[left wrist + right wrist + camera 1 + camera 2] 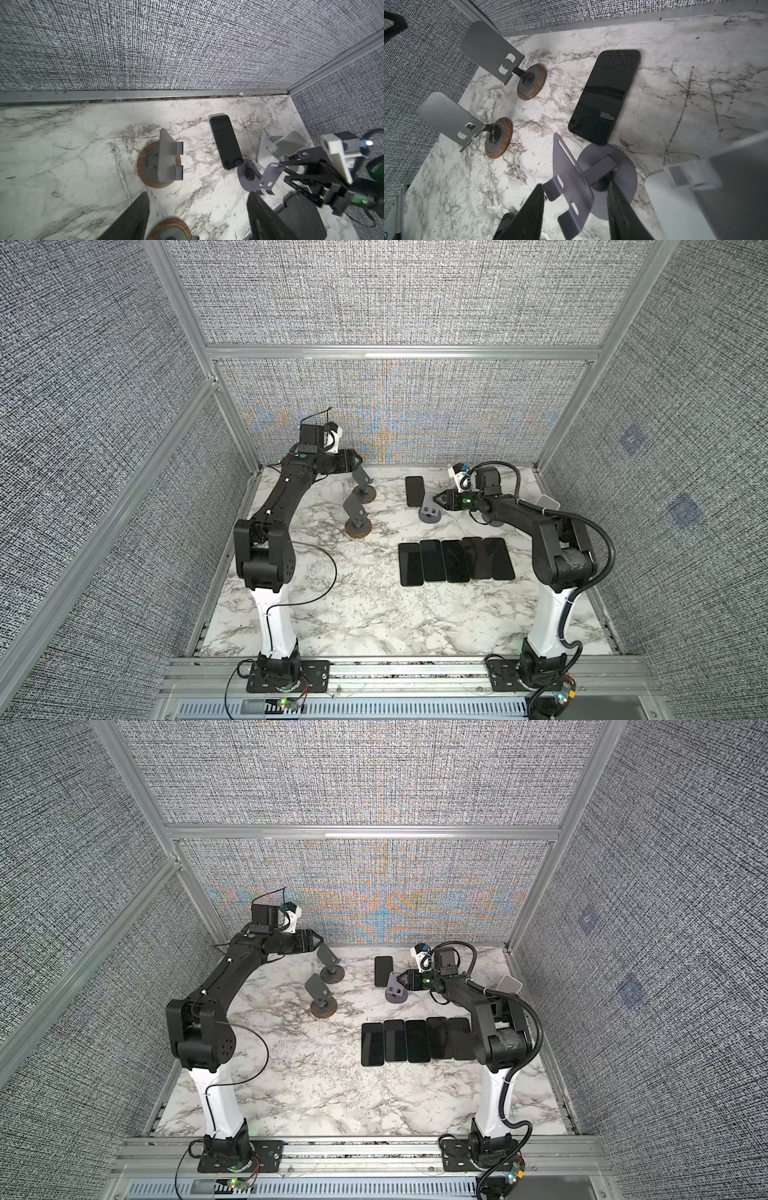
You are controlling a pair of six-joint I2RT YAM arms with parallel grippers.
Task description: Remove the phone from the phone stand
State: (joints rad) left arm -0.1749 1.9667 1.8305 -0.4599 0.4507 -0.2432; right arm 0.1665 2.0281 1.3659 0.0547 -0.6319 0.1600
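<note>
A black phone (414,490) (604,97) lies flat, screen up, on the marble table, right beside the purple phone stand (430,512) (571,187). No phone rests on that stand. My right gripper (434,499) (576,184) is open and straddles the stand's tilted plate. One fingertip (538,193) touches a lip hook, and the other is by the ball joint. My left gripper (358,459) (198,195) hangs wide open at the far left, above a grey stand, with nothing between its fingers.
Two empty grey stands on wooden bases (365,497) (357,529) stand left of centre. A white stand (546,502) sits behind my right arm. Several black phones (455,560) lie in a row at the front right. The back wall is close behind both grippers.
</note>
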